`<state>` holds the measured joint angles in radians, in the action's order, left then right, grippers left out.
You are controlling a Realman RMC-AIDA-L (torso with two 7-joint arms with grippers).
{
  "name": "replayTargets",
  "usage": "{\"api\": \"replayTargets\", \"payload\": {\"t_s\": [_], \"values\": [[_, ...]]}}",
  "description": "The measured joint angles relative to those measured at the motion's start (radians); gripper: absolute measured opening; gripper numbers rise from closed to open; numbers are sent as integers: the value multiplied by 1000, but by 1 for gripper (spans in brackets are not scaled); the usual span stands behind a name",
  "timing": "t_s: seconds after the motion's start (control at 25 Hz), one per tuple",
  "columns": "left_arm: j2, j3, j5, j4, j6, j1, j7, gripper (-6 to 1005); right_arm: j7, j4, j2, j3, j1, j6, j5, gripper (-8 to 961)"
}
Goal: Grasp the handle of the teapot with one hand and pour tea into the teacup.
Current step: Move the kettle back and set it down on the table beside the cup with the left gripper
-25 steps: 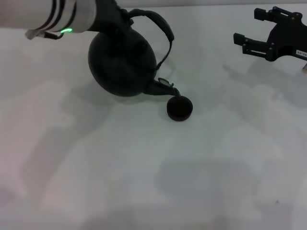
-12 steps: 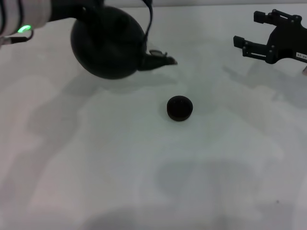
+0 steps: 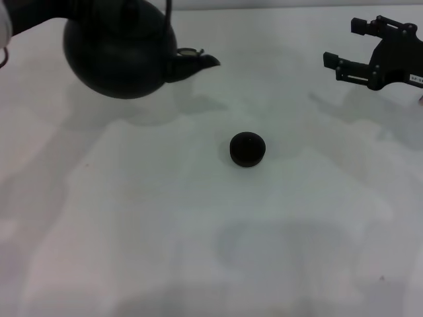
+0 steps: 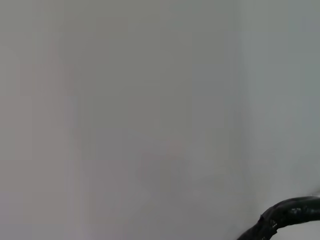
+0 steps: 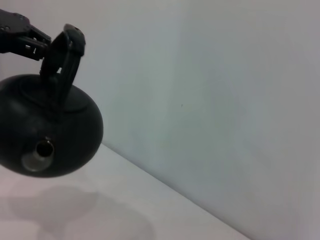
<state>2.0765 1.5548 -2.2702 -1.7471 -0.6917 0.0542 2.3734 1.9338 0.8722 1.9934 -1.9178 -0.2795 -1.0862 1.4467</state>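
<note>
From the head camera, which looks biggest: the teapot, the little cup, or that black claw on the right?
1. The teapot, though it hangs lifted, nearer the camera.
2. The right gripper, partly cut off.
3. The teacup, clearly smallest.

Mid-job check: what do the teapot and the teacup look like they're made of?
The teapot, lifted off the table, looks like matte black cast iron or dark stoneware: dull, nearly no glare, thick round body; I can't tell which. Its handle, held by the left pincer, is equally dark and thick. The teacup looks like matte dark ceramic, thick-rimmed.
</note>
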Motion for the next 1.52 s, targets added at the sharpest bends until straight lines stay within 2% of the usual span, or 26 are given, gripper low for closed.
{"api": "replayTargets", "payload": {"t_s": [0.24, 0.44, 0.68, 0.84, 1.08, 1.52], "values": [[0, -8, 249, 51, 64, -78, -216, 125, 0, -6, 0, 3, 3, 0, 1, 825], [0, -24, 435, 122, 77, -112, -381, 124, -2, -18, 1, 3, 5, 0, 1, 825], [-1, -49, 647, 221, 70, -146, -588, 123, -2, -38, -2, 4, 2, 0, 2, 825], [0, -96, 820, 296, 13, -164, -748, 122, -3, -46, -2, 5, -2, 1, 2, 825], [-1, -167, 1022, 454, -113, -154, -954, 121, -3, -53, -2, 6, -5, 2, 2, 825], [1, -278, 1114, 712, -264, -82, -1094, 119, -3, -59, 1, 9, -6, 5, 3, 825]]}}
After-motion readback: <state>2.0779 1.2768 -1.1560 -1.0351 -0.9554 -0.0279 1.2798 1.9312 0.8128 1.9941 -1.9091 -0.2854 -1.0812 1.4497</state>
